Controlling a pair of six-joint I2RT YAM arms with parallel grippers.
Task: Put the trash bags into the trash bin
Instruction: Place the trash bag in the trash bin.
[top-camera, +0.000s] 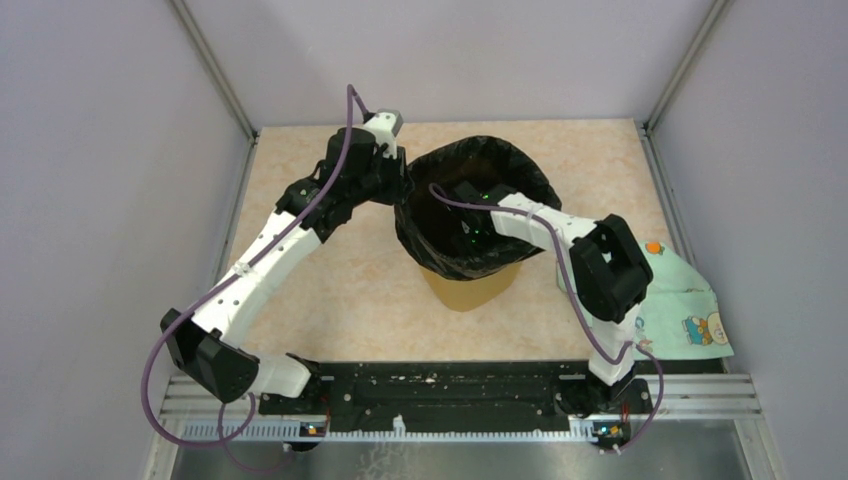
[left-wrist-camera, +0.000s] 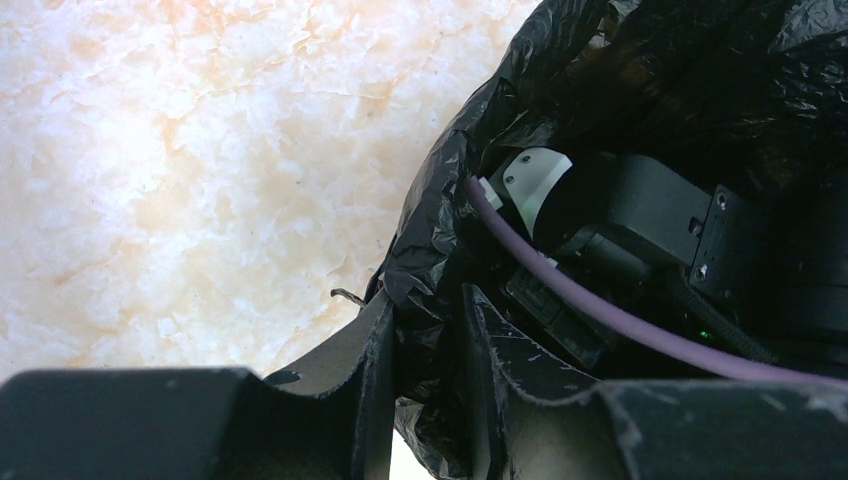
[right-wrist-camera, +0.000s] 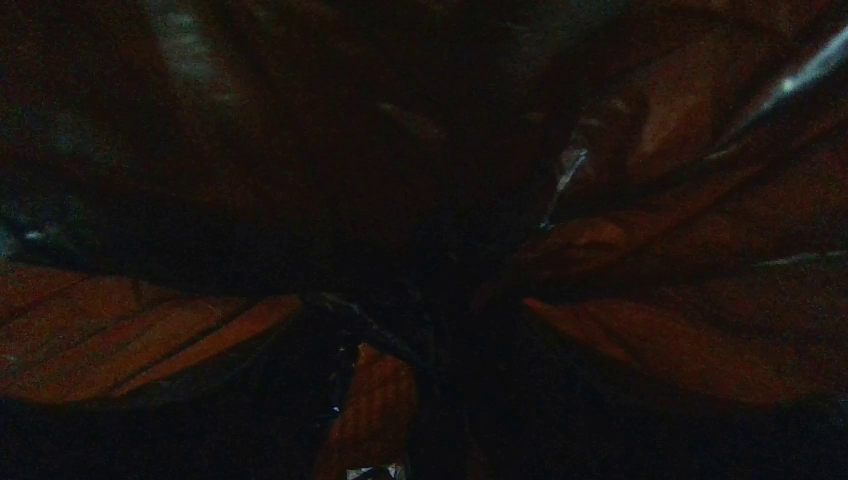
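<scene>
The glossy black trash bag (top-camera: 440, 250) lines the mustard-yellow trash bin (top-camera: 470, 287) at the table's middle, its edge draped over the rim. Only the bin's lower front shows. My left gripper (top-camera: 400, 190) is at the bag's left rim and is shut on a fold of the bag (left-wrist-camera: 430, 300). My right gripper (top-camera: 470, 200) reaches down inside the bag's mouth. The right wrist view is dark, showing only creased bag film (right-wrist-camera: 650, 250), so its jaws cannot be read.
A pale green patterned cloth (top-camera: 690, 310) lies at the table's right edge beside the right arm. A small orange fruit is printed on it. Grey walls close the table at the back and sides.
</scene>
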